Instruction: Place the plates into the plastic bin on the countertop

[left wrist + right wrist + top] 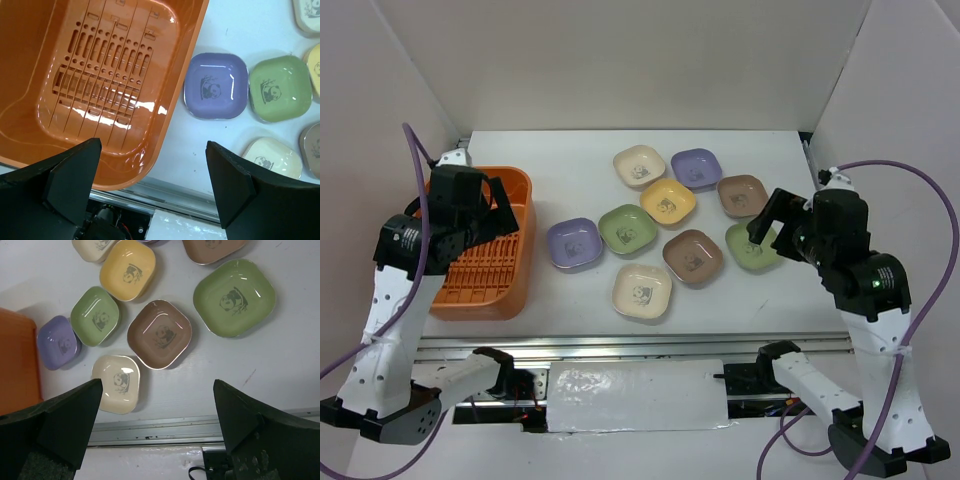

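Nine small shallow rounded-square plates (667, 202) in view, in cream, lavender, yellow, brown and green, laid face-up side by side from the middle of the white counter (570, 160) toward its right edge, leaving most rims open to a grab. Glossy and hard-looking, glazed or melamine by the shine, with raised lips and a dark panda print at centre. Probably slippery, so better pinched at the lip than pressed flat.

At the left edge, orange rectangular plastic bin (470, 303): rounded corners, slatted bottom, shiny walls, no plates inside yet.

Over the bin's near right corner, left pincer (152, 144), spread wide and gripping nothing, with a lavender plate (216, 85) just beside that wall.

Above the cluster's near right side, right pincer (157, 384), likewise spread and bare, close to a green plate (234, 297) and a brown plate (160, 334).
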